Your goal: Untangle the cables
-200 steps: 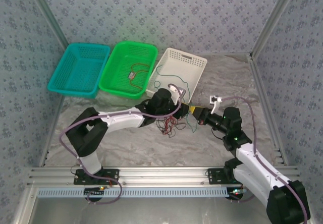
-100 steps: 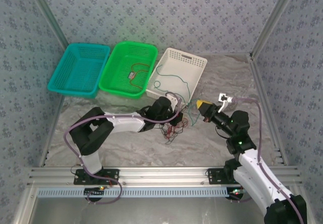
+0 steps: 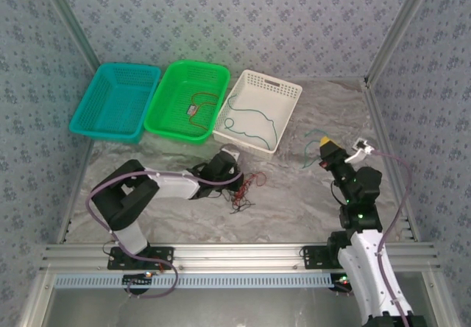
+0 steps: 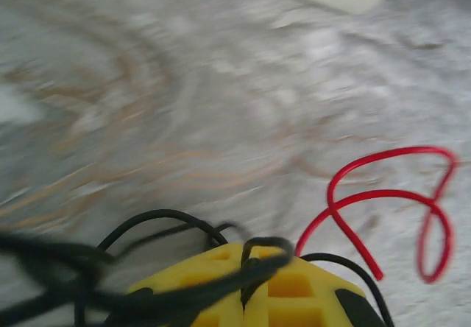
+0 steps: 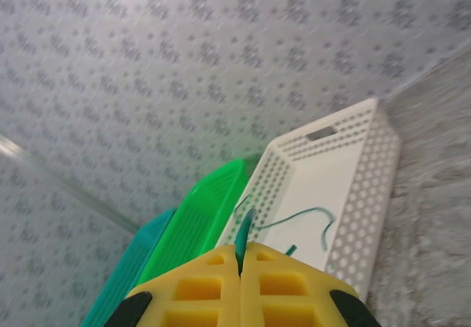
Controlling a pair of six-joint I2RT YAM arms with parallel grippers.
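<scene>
Underneath, table: grey marbled tabletop (image 3: 294, 194), bearing the white perforated plastic basket (image 3: 283, 95) at its far side.
Green plastic basket (image 3: 171, 124): just left of the white basket, rims touching; a thin red cable (image 3: 195, 110) lies inside.
Teal plastic basket (image 3: 96, 117): farther left of the white basket, beyond the green one.
Right gripper (image 5: 241, 264): right of the white basket's near corner, raised off the table; yellow fingers pinched together on the green cable (image 3: 254, 128).
Left gripper (image 4: 244, 283): on the near side of the white basket, low over the table; yellow fingers pressed together on a black cable (image 4: 213, 286).
Green cable: hangs from the right gripper, separate from the green cable inside the white basket.
Tangle of red and black cables (image 3: 246, 189): on the table at the left gripper, on the near side of the white basket.
</scene>
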